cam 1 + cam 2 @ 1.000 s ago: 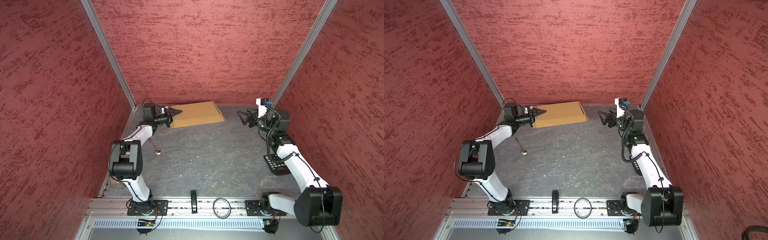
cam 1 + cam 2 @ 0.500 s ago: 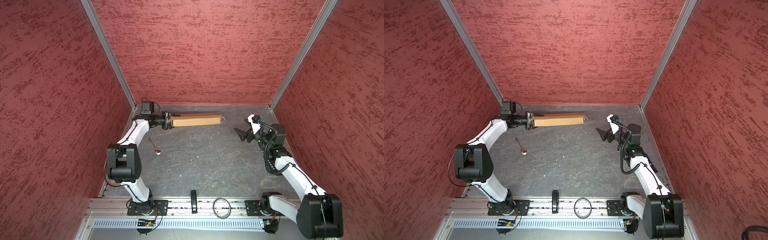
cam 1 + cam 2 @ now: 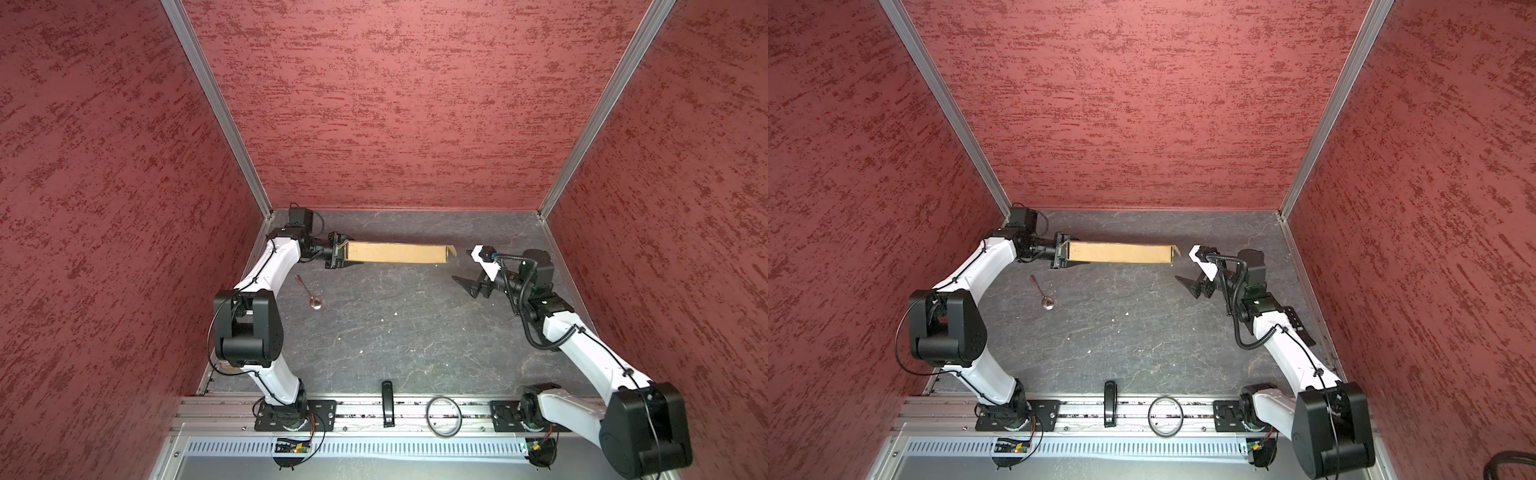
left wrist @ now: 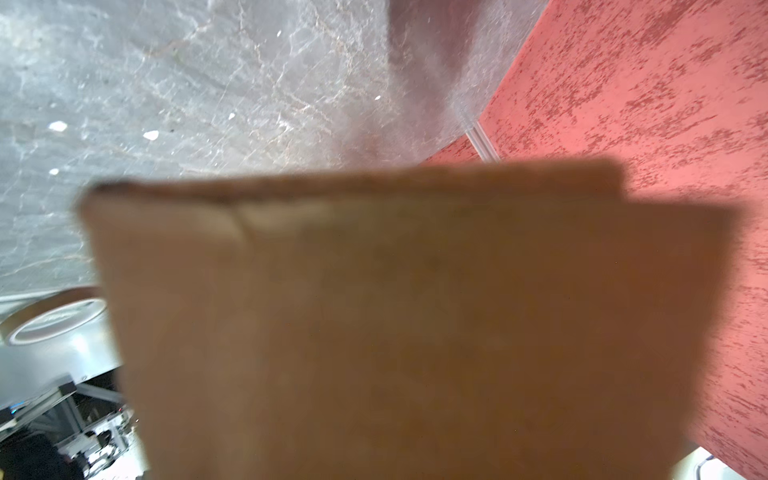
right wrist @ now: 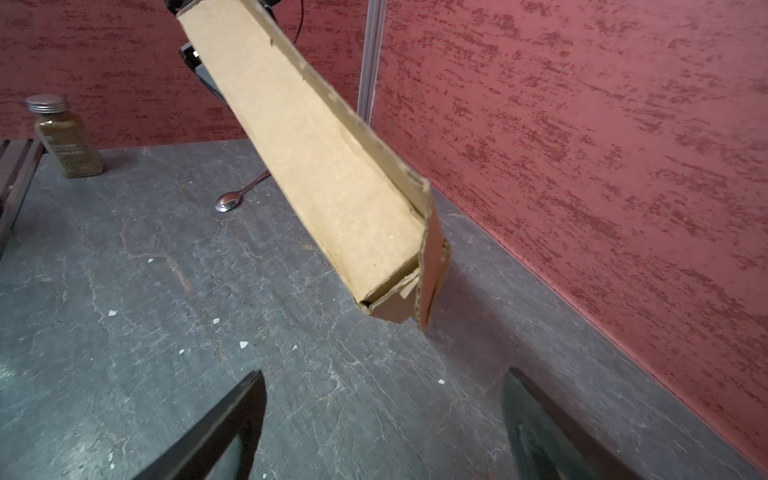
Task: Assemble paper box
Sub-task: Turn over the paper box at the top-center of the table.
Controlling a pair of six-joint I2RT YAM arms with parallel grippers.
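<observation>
the paper box (image 3: 395, 252) is held edge-on above the table (image 3: 395, 340), clamped at one end in the left hand (image 3: 338, 256). the right hand (image 3: 465, 286) is spread wide and empty. gripped so far off-centre, the box could be levered loose.

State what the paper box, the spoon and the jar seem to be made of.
Paper box: corrugated cardboard, matte tan; a fluted edge shows at its cut end.
Spoon: probably metal, polished; its bowl gleams.
Jar: clear glass or plastic, cannot tell which; contents show through. Its dull silvery lid is likely metal.
</observation>
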